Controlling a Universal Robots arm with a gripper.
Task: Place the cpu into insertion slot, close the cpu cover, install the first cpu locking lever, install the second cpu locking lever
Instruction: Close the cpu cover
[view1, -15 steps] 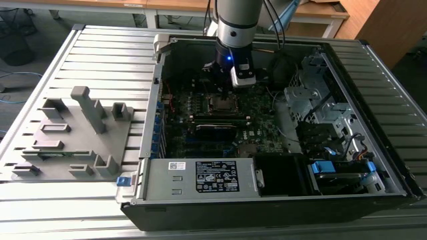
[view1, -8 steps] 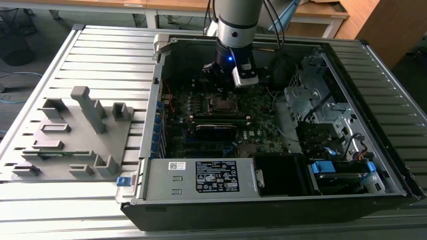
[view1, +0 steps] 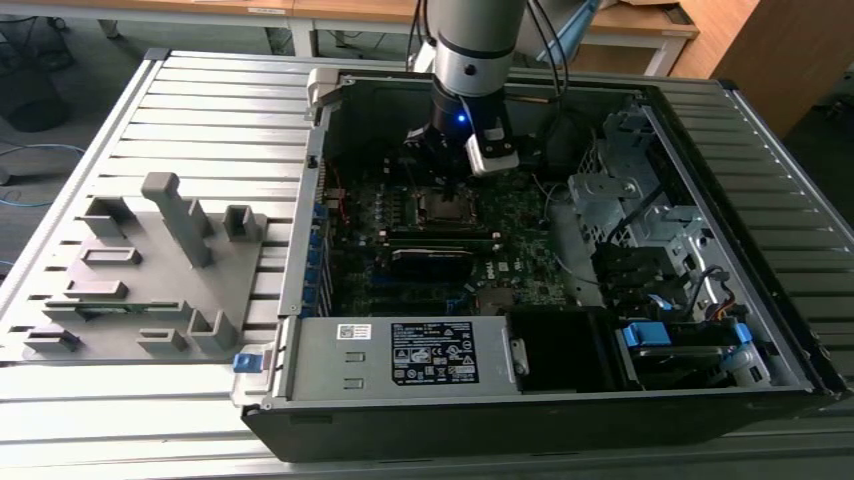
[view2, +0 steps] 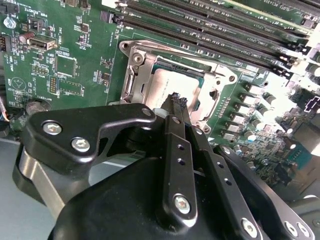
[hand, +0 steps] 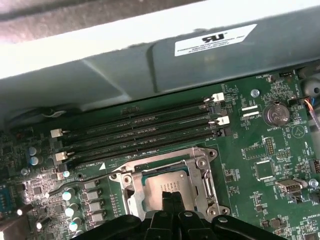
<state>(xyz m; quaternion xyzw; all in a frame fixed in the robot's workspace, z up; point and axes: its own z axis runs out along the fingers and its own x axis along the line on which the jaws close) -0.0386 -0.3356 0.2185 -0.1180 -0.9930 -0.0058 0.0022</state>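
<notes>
The cpu (view2: 165, 82) is judged to be light, stiff and thin. Its metal top is smooth and probably slippery, and its underside and the contacts beneath it are likely fragile. It is best taken by two opposite edges of the lid and kept level. Pressure on the centre should be light, since a tilt could harm the contacts of the insertion slot (view1: 445, 205).

The chip is seen as a flat square with a dull silver-grey top, lying seated in the slot on the green motherboard (hand: 250, 165) inside the open computer case (view1: 694, 110). It lies just beside the long black memory slots (hand: 140, 132).

The cpu cover (view2: 212, 76), a thin silvery frame with a cut-out centre, appears to be lowered around the chip. It is judged to be springy sheet metal, best pushed near its free edge. Whether the locking levers are latched cannot be told.

In both wrist views the gripper (view2: 177, 100) is seen directly over the chip's top, with its two slender black fingers (hand: 166, 192) brought together and nothing visible between them. Whether the tips touch the metal or hover just above it cannot be told.
</notes>
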